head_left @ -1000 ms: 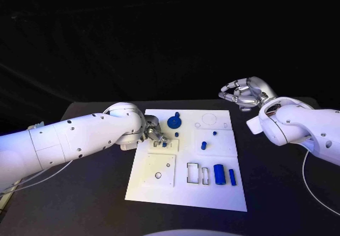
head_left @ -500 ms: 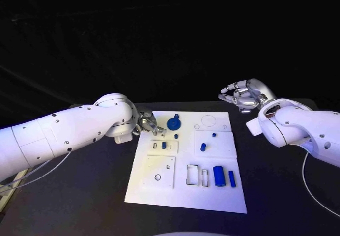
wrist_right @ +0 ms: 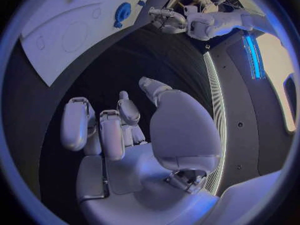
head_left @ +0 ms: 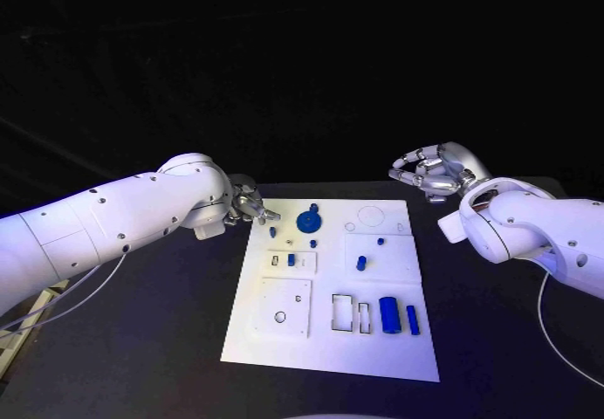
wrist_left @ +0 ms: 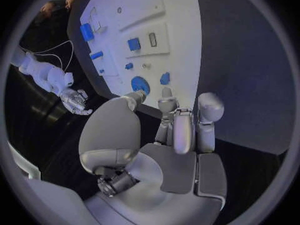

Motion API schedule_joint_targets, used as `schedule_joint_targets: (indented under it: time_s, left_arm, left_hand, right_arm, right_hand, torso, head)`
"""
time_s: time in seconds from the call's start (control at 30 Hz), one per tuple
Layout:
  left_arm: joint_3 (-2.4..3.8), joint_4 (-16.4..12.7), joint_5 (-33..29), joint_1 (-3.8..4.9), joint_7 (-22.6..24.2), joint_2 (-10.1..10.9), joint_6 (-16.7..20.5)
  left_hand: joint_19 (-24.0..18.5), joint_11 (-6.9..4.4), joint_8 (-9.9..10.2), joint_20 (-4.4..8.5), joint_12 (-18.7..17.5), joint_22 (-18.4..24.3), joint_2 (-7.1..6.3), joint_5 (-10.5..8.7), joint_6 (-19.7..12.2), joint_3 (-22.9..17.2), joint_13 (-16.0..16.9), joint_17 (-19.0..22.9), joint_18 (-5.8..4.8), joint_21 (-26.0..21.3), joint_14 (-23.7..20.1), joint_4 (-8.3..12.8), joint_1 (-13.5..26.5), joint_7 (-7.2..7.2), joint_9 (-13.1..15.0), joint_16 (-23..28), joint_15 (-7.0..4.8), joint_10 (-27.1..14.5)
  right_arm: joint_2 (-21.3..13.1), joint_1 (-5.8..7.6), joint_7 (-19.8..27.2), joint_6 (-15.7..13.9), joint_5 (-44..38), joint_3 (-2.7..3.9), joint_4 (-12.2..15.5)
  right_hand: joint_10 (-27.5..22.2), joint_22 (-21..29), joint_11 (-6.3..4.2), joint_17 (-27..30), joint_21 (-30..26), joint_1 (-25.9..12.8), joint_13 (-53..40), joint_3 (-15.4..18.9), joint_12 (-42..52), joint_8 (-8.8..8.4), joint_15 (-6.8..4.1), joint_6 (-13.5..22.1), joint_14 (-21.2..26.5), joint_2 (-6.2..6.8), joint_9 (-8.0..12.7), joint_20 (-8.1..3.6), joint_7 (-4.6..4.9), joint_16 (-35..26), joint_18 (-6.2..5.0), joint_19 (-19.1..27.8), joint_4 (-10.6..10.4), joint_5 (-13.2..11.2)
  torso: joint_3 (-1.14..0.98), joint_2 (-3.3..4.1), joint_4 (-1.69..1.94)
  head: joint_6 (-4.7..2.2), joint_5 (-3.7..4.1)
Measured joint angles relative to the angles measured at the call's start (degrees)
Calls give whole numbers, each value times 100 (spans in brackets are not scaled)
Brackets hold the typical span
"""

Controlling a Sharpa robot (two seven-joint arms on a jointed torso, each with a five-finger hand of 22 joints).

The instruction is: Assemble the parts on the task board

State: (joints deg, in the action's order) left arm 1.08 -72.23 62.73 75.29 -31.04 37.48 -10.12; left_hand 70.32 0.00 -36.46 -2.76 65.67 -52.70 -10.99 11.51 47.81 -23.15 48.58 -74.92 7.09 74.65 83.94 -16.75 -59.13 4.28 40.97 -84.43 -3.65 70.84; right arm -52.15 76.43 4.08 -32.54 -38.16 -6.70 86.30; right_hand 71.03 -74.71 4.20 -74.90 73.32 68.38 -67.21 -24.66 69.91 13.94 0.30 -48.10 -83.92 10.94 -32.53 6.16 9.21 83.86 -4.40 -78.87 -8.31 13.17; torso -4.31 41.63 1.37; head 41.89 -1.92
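The white task board lies mid-table. On it are a blue disc, a small blue piece standing in the slotted plate, a blue peg and two long blue pieces near the front right. My left hand hovers at the board's far left corner, fingers apart, holding nothing. The left wrist view shows its fingers close to the disc. My right hand hangs beyond the board's far right corner, loosely curled with nothing in it.
Two more small blue pieces sit near the disc, another on the right plate. Empty rectangular slots lie left of the long pieces. Black table surrounds the board.
My left hand has moved away from the slotted plate and drawn back to the board's far left corner, leaving the small blue piece standing in the slot. The right hand has barely moved.
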Motion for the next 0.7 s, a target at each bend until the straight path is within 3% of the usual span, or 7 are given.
schedule_joint_targets:
  time_s: [0.33, 0.7]
  left_arm:
    - [-98, 416, 210, -4, 106, -256, -17]
    - [-148, 622, 260, -19, 197, -425, -185]
  left_hand:
    - [0, 0, 0, 0, 0, -11, 0, 0, 0, 0, 0, 1, 0, 0, 0, 0, 0, 0, -5, 0, 0, 0]
    - [0, 21, 21, 0, 0, -10, 0, 0, 0, 41, -16, 1, 0, 0, 0, -7, 0, 0, -32, 0, 0, -21]
  right_arm:
    - [0, -10, -2, 3, 3, -1, -5]
    - [13, -29, -2, 6, 4, -1, -18]
  right_hand:
    - [0, 0, 0, -5, 0, 0, 0, 0, 0, 0, 0, 0, 0, 0, -5, 0, 0, 0, 0, 0, 0, 0]
    - [0, 12, 0, -4, -27, 1, 0, 0, 0, 0, 0, 0, 0, 0, -4, 0, 0, -31, 0, 0, 1, 0]
  torso:
    - [0, 0, -9]
    - [-7, -4, -14]
  head:
    - [16, -18]
    - [39, -19]
